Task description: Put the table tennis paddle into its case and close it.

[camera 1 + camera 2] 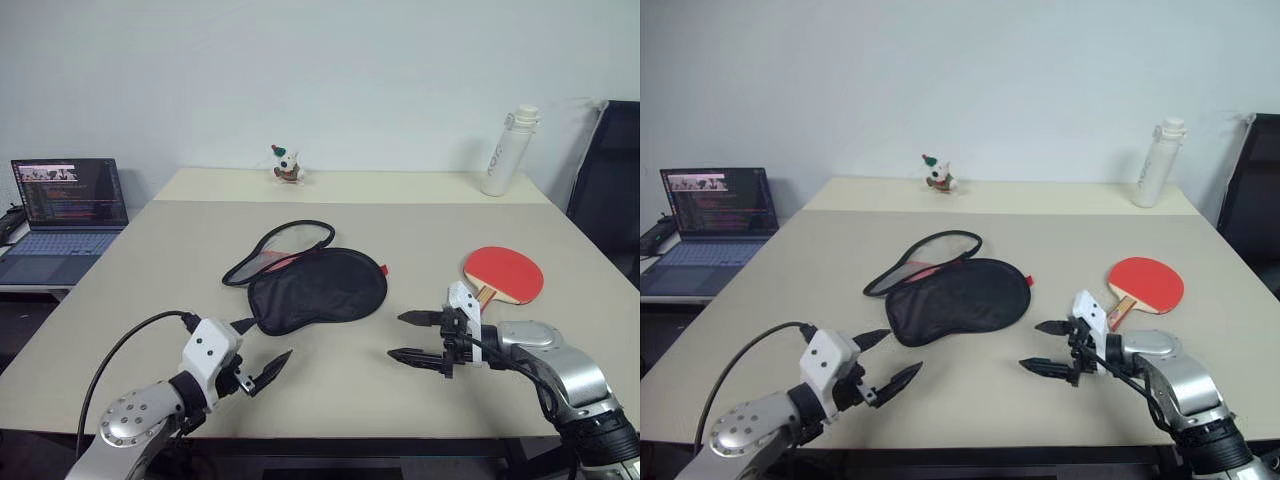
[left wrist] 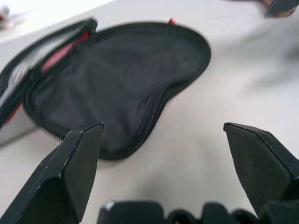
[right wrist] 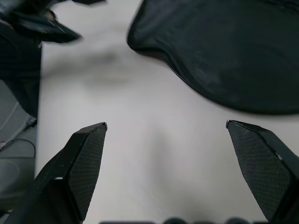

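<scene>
Beige tabletop [image 1: 420,215] carries a white bottle [image 1: 508,151] and a small toy figure [image 1: 287,165] at its far edge, well beyond both grippers, with a laptop [image 1: 68,205] off to the left on a lower surface. Both arms reach in low over the near edge, the left gripper [image 1: 262,350] and right gripper [image 1: 413,337] each spread wide and empty, their tips turned inward toward one another. Between and just beyond them the case [image 1: 318,285] lies black side up, unzipped, nothing visible inside, while the table tennis paddle [image 1: 503,274] rests red face up just behind the right gripper.
</scene>
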